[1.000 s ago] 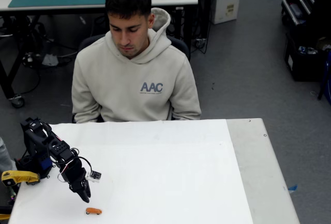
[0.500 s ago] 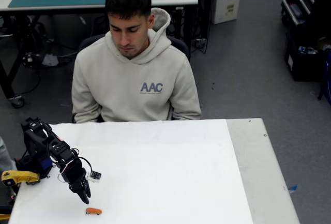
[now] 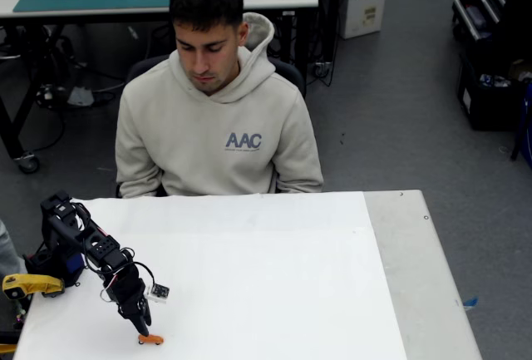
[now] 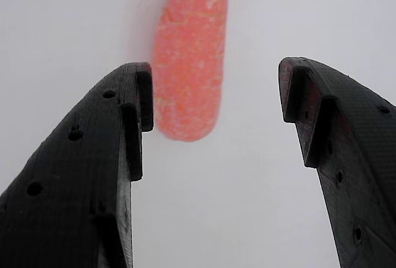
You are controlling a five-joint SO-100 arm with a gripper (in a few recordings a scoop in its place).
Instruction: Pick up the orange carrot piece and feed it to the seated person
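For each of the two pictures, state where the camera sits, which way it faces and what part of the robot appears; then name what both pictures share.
Fixed view: high above the near table edge, looking down across the white table at the seated person; the black arm and its gripper show at lower left.
Wrist view: on the arm's wrist, facing down at the table; the two open fingers frame the picture.
Shared: the carrot piece, the gripper, the table.
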